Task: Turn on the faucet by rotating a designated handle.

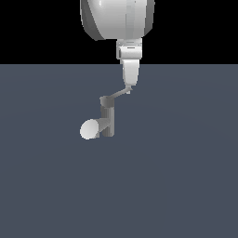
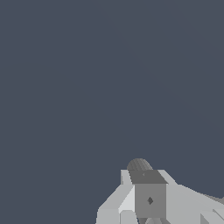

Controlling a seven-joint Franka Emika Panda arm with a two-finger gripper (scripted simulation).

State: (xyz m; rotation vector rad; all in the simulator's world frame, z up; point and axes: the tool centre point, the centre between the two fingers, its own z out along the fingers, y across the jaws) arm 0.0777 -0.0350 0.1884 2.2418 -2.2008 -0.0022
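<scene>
Exterior view has the gripper [image 1: 129,87] down on the outer tip of the handle [image 1: 118,94], seemingly for leverage to swing the faucet [image 1: 107,118] lever, though its grip can't be read.

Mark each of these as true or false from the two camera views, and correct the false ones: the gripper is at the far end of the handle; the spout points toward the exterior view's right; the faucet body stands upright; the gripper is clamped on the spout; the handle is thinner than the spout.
1. The gripper is at the far end of the handle. True.
2. The spout points toward the exterior view's right. False: its pale round end faces that view's left.
3. The faucet body stands upright. True.
4. The gripper is clamped on the spout. False: it sits up at the handle's tip, well apart from the spout.
5. The handle is thinner than the spout. True.
</scene>
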